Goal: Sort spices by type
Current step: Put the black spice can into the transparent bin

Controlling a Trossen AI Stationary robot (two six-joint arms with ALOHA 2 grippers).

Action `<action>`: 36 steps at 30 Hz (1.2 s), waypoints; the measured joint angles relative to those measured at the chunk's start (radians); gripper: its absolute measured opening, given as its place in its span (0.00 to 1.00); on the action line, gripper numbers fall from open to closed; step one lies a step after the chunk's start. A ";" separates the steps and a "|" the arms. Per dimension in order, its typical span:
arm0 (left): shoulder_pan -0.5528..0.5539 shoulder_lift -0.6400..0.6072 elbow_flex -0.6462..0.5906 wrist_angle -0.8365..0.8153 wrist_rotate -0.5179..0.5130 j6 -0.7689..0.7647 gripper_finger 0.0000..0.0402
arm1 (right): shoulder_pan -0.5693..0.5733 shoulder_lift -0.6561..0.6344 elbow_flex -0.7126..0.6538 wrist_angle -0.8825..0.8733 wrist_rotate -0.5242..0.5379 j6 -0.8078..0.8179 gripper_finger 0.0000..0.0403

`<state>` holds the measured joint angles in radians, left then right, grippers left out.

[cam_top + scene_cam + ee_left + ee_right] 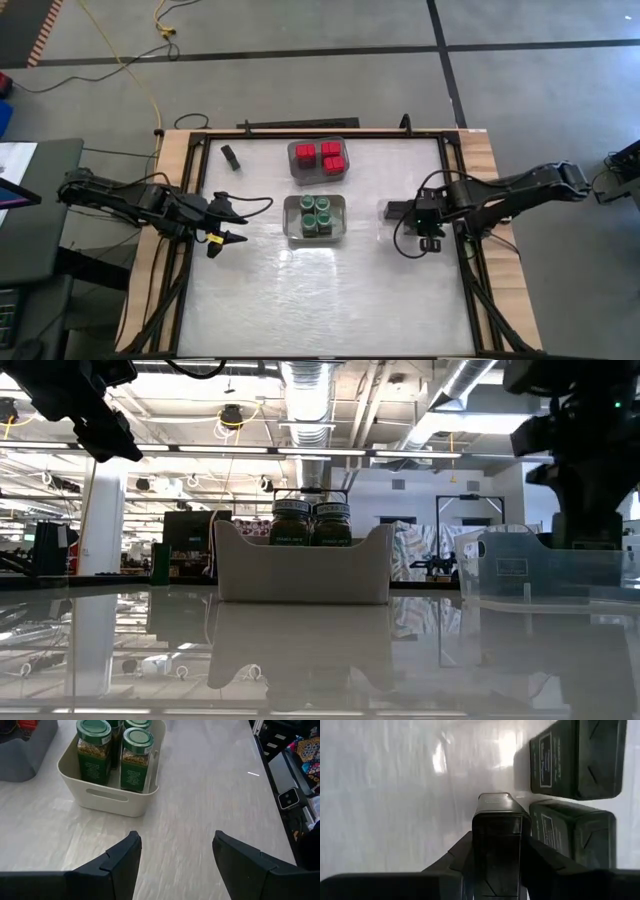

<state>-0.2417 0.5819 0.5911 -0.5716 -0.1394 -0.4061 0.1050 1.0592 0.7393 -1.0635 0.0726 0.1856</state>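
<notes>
Dark tin (497, 845): held upright between the closed jaws of the right gripper (428, 226), beside two tins (575, 795) already set down at the surface's right side; judged rigid, light, smooth-sided, best gripped across its narrow faces; left gripper (226, 222) is held open, empty.

Floor: grey concrete (300, 90) crossed by dark seam lines, seen from above.
Cable: a yellow cable (135, 70) trails over the floor toward the table's far left corner.
Table: pale glossy top (330, 300) inside a wooden border (165, 180).
Ceiling: open, with silver ducts (305, 385) and pipes, in the low view.
Light: long bright strips (330, 452) overhead, mirrored on the tabletop.
Pillar: a white column (98, 520) stands at the left.
Room behind: a big workshop hall with cluttered desks and a dark cabinet (190, 535).
</notes>
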 joint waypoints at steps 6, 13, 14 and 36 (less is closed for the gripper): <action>0.000 0.000 0.000 0.003 -0.007 0.001 0.59 | -0.050 0.000 -0.009 0.001 -0.001 -0.003 0.36; 0.000 0.000 0.000 0.003 -0.019 0.001 0.59 | -0.074 0.009 -0.009 0.002 -0.018 -0.014 0.36; 0.000 0.000 0.000 0.003 -0.019 0.001 0.59 | -0.073 0.008 -0.007 0.002 -0.032 -0.018 0.36; 0.000 0.000 0.000 0.005 -0.019 0.000 0.59 | -0.095 0.063 0.023 -0.076 -0.041 -0.163 0.36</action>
<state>-0.2417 0.5823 0.5911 -0.5663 -0.1581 -0.4065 0.0105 1.1224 0.7620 -1.1397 0.0311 0.0224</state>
